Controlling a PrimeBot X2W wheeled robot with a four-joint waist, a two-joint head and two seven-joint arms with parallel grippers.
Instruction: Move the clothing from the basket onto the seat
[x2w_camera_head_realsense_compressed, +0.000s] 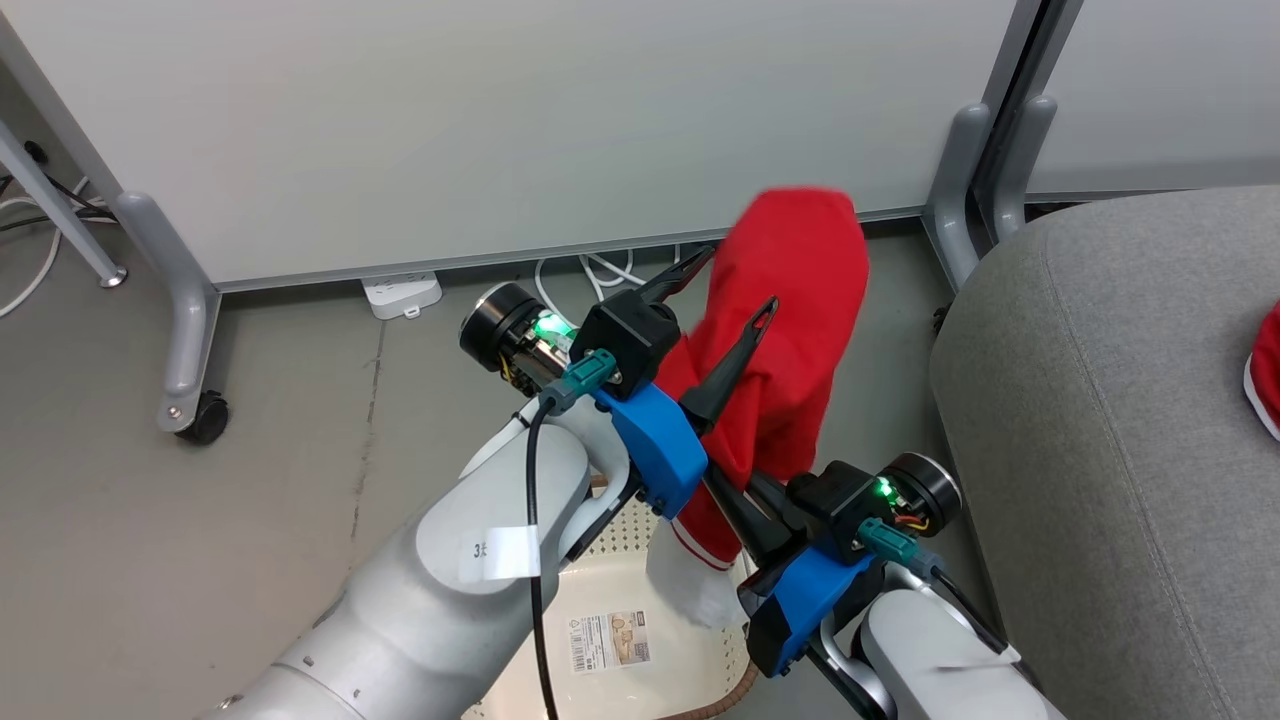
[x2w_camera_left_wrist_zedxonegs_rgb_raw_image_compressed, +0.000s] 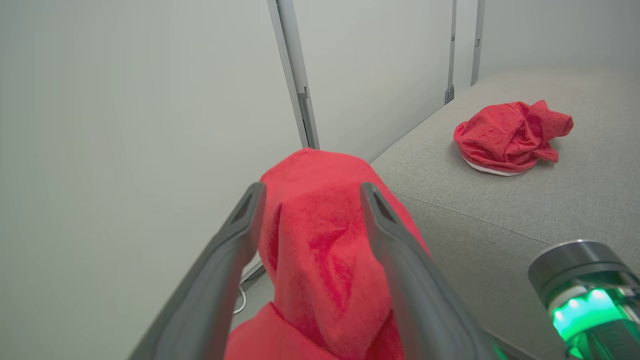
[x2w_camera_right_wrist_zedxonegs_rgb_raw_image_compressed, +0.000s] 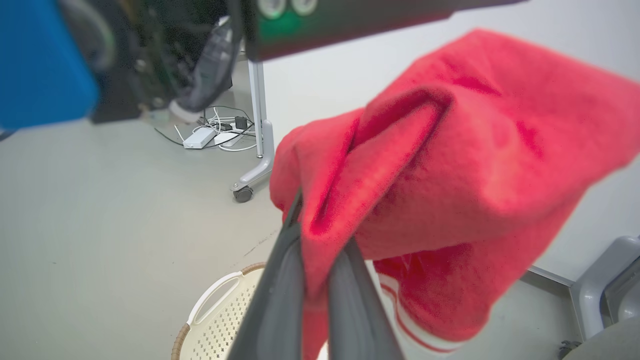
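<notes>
While your right tool (x2w_camera_right_wrist_zedxonegs_rgb_raw_image_compressed: 322, 225) pinched a bunched fold, likely the surest hold on soft, light cloth, the red garment (x2w_camera_head_realsense_compressed: 795, 290) hung above the basket (x2w_camera_head_realsense_compressed: 640, 560), near the seat (x2w_camera_head_realsense_compressed: 1100, 400); your left tool (x2w_camera_left_wrist_zedxonegs_rgb_raw_image_compressed: 312, 190) stood spread.

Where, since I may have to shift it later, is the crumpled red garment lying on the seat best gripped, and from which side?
Probably pinch the raised folds atop the crumpled red garment, coming straight down from above. It lies heaped on the seat, so its bunched crest stands proud, while its white-trimmed edge lies flat against the upholstery and offers little to get under.
</notes>
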